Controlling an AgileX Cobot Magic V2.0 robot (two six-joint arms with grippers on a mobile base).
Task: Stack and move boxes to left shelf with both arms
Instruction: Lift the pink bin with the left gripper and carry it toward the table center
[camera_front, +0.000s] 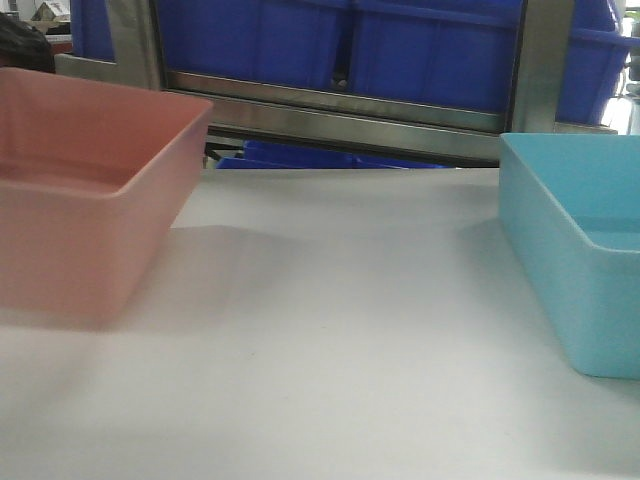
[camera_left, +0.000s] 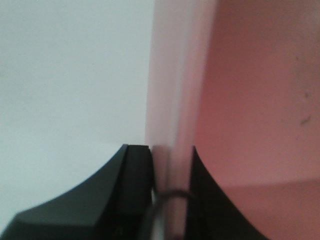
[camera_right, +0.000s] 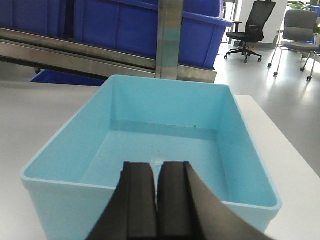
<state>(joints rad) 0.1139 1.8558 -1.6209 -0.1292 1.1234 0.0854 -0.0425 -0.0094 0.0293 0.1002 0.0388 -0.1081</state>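
The salmon-pink box (camera_front: 90, 200) stands at the left on the white table, and the sky-blue box (camera_front: 580, 250) at the right, well apart. In the left wrist view my left gripper (camera_left: 165, 148) is shut on the pink box's wall (camera_left: 172, 100), with one black finger (camera_left: 132, 175) outside and the other inside the tub. In the right wrist view my right gripper (camera_right: 156, 165) is shut with nothing in it, hanging over the near wall of the empty sky-blue box (camera_right: 165, 115). Neither gripper shows in the front view. The left shelf is out of view.
A steel rack frame (camera_front: 350, 115) runs behind the table and carries dark blue storage bins (camera_front: 300, 40). White tabletop (camera_front: 330, 330) lies between the two boxes. Office chairs (camera_right: 250, 25) stand on the floor past the table's right edge.
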